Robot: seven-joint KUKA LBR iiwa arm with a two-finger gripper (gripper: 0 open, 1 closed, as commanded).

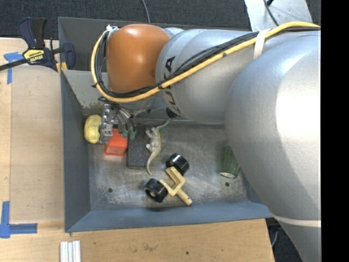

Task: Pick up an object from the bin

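Toward the ten o'clock part of the grey metal bin (73, 162): gripper (113, 123), hanging under the arm's orange cover (133, 56); whether it is apart or together cannot be told.
Orange-red block (115, 146): on the bin floor, just beside the gripper at its six o'clock; contact cannot be told.
Yellow rounded piece (92, 129): at the gripper's nine o'clock, by the bin wall.
Dark grey slab (137, 155): against the block at its three o'clock.
Pale curved piece (154, 143): beside the slab, at its two o'clock.
Wooden axle with two black wheels (173, 180): at the gripper's five o'clock, apart.
Green cylinder (228, 161): well apart, at four o'clock.
Bin floor: scuffed, speckled grey.
Dark floor (191, 4): beyond the bin at twelve o'clock.
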